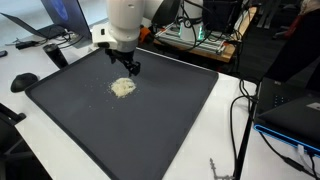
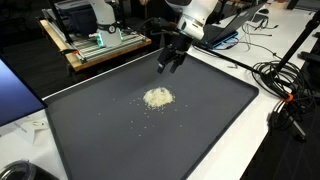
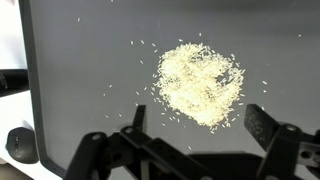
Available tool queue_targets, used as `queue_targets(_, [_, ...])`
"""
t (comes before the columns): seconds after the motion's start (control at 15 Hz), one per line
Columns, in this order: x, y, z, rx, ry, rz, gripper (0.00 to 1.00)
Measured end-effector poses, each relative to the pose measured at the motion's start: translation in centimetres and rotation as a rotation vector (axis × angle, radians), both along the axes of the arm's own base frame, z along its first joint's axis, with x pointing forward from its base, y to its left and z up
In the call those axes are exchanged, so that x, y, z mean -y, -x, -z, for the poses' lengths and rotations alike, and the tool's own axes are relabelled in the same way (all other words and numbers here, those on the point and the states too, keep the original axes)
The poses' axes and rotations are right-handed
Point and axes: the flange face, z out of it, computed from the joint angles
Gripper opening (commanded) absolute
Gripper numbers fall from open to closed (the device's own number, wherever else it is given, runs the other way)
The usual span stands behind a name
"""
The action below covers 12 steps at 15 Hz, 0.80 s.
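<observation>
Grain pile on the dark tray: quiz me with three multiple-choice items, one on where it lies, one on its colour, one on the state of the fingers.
1. Where does the grain pile lie on the tray?
A toward the middle
B in a corner
C off the tray
2. What colour is it?
A red
B off-white
C green
3. The fingers are:
A shut on a spoon
B open, holding nothing
C out of view

Answers:
1 A: in both exterior views it sits well away from every edge.
2 B: the grains look pale in the wrist view.
3 B: the fingers stand wide apart with nothing between them.
</observation>
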Motion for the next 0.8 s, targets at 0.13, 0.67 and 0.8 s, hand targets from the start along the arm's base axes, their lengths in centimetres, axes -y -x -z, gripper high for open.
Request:
queue_targets(0.13, [-1.7,-0.3,0.6,-0.011,0.031,0.007,1.00])
queue_targets(0.67, [-3.6,-4.0,1.0,-0.043,0.011,0.055,1.00])
queue_targets(0.8, [-2.3,-5.4,0.6,-0.044,-0.033,0.078,1.00])
